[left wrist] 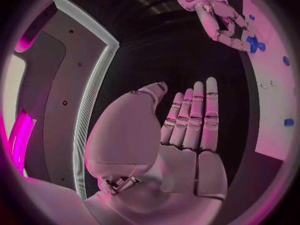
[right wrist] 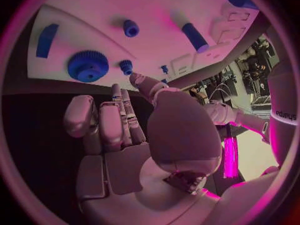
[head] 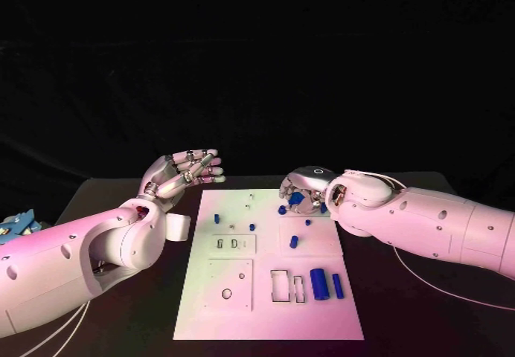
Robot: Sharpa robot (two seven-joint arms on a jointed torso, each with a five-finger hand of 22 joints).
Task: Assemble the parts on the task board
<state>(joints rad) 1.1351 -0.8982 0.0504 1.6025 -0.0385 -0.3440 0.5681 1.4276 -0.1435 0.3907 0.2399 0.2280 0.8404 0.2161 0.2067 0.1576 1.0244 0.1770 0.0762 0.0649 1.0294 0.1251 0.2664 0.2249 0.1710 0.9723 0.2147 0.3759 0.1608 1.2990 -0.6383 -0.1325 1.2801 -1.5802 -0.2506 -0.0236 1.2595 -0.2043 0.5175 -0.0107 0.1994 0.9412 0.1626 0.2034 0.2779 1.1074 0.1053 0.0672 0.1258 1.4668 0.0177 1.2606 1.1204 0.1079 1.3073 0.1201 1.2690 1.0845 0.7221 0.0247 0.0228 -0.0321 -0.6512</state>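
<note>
Black table [head: 129, 195]; white task board [head: 269, 312] flat at centre.

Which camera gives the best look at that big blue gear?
The right wrist view: the gear lies in plain sight on the board, teeth clear. In the head view the right robot hand covers most of it. The left wrist view shows only blue bits.

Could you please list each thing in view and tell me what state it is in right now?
Left robot hand: open, raised beside the board, holding nothing.
Right robot hand: fingers apart, over the board's far end, holding nothing.
Task board: flat on the table.
Blue gear: flat on the board.
Two blue cylinders: lying loose, side by side.
</note>
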